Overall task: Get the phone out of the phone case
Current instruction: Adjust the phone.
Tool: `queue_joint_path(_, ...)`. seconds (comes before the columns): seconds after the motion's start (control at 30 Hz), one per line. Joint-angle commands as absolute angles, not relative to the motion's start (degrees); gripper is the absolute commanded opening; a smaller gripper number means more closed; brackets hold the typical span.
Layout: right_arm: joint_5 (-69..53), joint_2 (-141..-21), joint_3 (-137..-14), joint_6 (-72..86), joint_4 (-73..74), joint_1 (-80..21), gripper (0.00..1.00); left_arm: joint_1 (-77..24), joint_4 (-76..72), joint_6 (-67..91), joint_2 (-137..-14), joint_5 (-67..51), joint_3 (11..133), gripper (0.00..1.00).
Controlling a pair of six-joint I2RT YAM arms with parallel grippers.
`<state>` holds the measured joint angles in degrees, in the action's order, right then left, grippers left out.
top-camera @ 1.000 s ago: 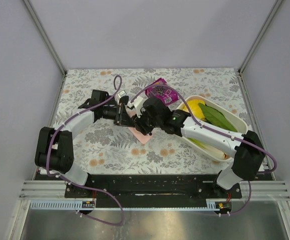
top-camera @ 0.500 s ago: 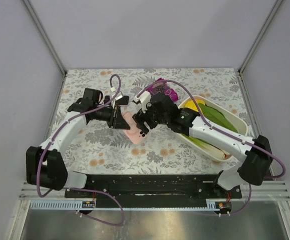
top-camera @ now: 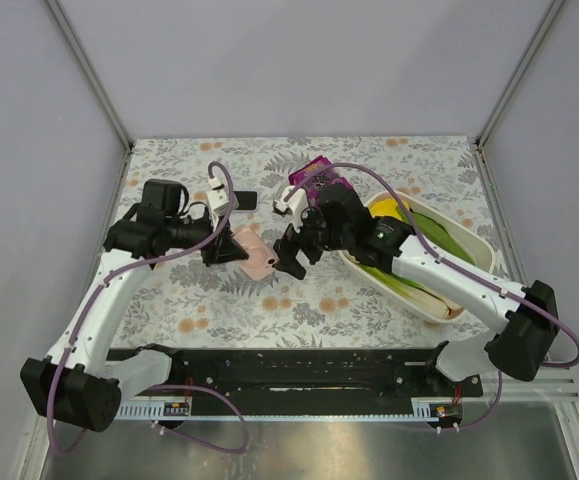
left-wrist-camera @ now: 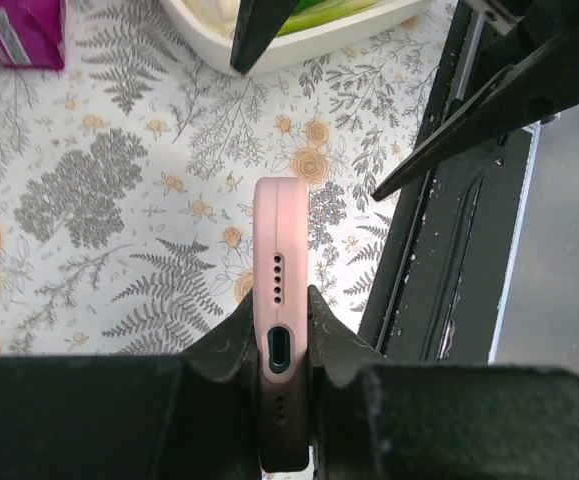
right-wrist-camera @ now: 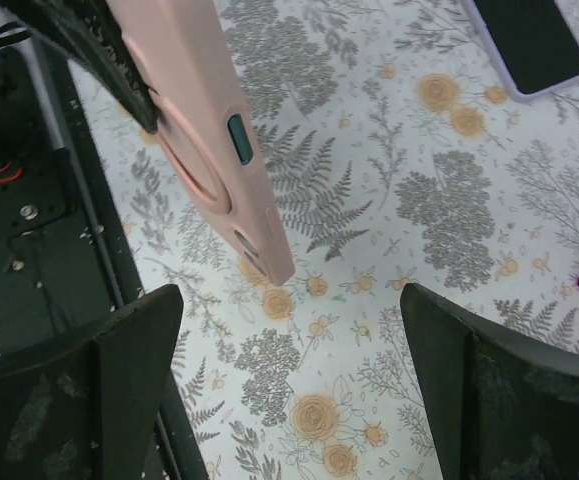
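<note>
My left gripper (top-camera: 231,250) is shut on the bottom end of the pink phone case (top-camera: 256,257) and holds it tilted above the table. In the left wrist view the case (left-wrist-camera: 277,230) stands edge-on between the jaws of the left gripper (left-wrist-camera: 284,310), port hole facing the camera. The right gripper (top-camera: 291,250) is open just right of the case's free end and apart from it. In its wrist view the right gripper (right-wrist-camera: 294,335) holds nothing, with the case (right-wrist-camera: 204,130) above it. The dark phone (top-camera: 244,200) lies flat on the table behind them; in the right wrist view this phone (right-wrist-camera: 524,40) lies screen up.
A white tub (top-camera: 474,240) of green and yellow vegetables sits at the right, under the right arm. A purple packet (top-camera: 321,180) lies behind the right gripper. The black base rail (top-camera: 289,365) runs along the near edge. The floral cloth (top-camera: 169,300) covers the table.
The right gripper has opened wide and drawn back to the right, off the case. The left arm has swung left and up, carrying the pink case with it.
</note>
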<state>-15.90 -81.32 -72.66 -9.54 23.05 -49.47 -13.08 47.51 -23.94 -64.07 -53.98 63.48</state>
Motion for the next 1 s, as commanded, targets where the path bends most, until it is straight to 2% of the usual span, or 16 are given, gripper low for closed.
queue_joint_path(0.0, -28.02, -78.49, -71.54, -13.88, 22.59, -49.04, 1.0, -15.72, 46.23, -26.81, -59.07, -53.01, 68.02, 0.0)
queue_joint_path(0.07, -28.65, -78.14, -70.93, -13.54, 22.59, -48.87, 0.99, -17.57, 44.48, -25.67, -57.32, -48.8, 68.03, 0.0)
queue_joint_path(0.17, -25.76, -78.49, -71.71, -10.38, 22.59, -47.73, 0.99, -20.82, 42.1, -25.31, -55.02, -35.81, 67.94, 0.0)
queue_joint_path(0.4, -23.29, -80.33, -76.1, 4.64, 20.65, -40.26, 0.98, -26.35, 38.77, -22.32, -54.05, -17.7, 71.98, 0.0)
queue_joint_path(0.63, -32.24, -85.16, -83.67, 10.81, 25.31, -36.83, 0.97, -36.63, 37.36, -25.39, -56.33, -0.29, 74.97, 0.0)
queue_joint_path(0.73, -34.62, -86.13, -85.07, 11.77, 25.31, -35.69, 1.0, -42.61, 34.9, -28.46, -57.21, 9.81, 73.4, 0.0)
queue_joint_path(0.97, -44.9, -91.31, -88.77, 20.99, 23.38, -31.12, 0.98, -50.35, 25.06, -37.43, -59.32, 26.61, 67.6, 0.0)
